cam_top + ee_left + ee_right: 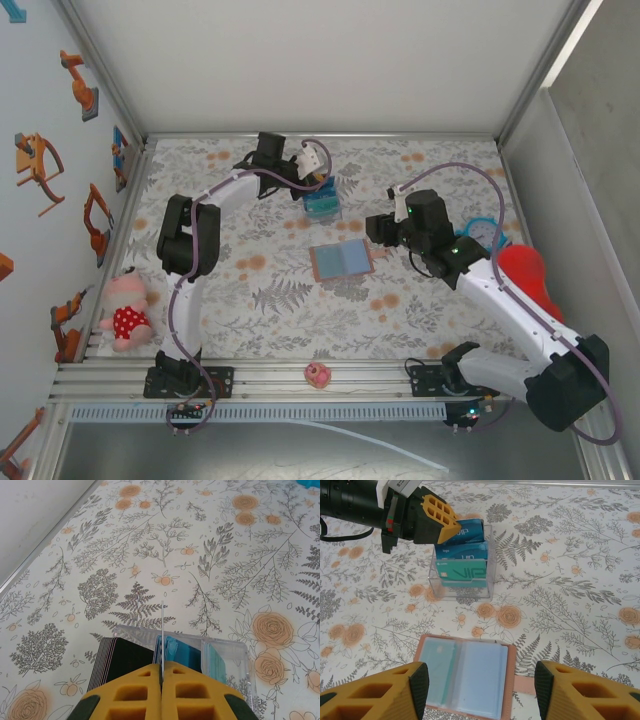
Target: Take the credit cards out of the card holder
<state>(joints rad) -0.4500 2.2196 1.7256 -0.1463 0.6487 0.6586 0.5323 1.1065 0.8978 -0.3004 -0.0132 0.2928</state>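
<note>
left gripper (163,672) is pinched tight on one credit card (163,625), seen edge-on as a thin pale line between the yellow fingers. it hangs right over the clear box (231,656) at the far side of the table (250,300), where the stored cards (462,572), teal and dark, stand in rows. so the step in hand looks like the drop-off: one card out and about to be filed. the card holder (342,262) lies open and flat mid-table, apart from the box, blue-grey pockets up. a pale card with a teal edge seems to sit in its left pocket, though i can't be sure through the plastic. right gripper (481,680) hovers high up, off to the right of it, jaws spread wide, holding nothing. next, i'd say, the left has to lower its card into a free slot and let go cleanly without knocking the neighbours. then a thin edge must be teased out of that pocket, likely with the card holder pinned.
</note>
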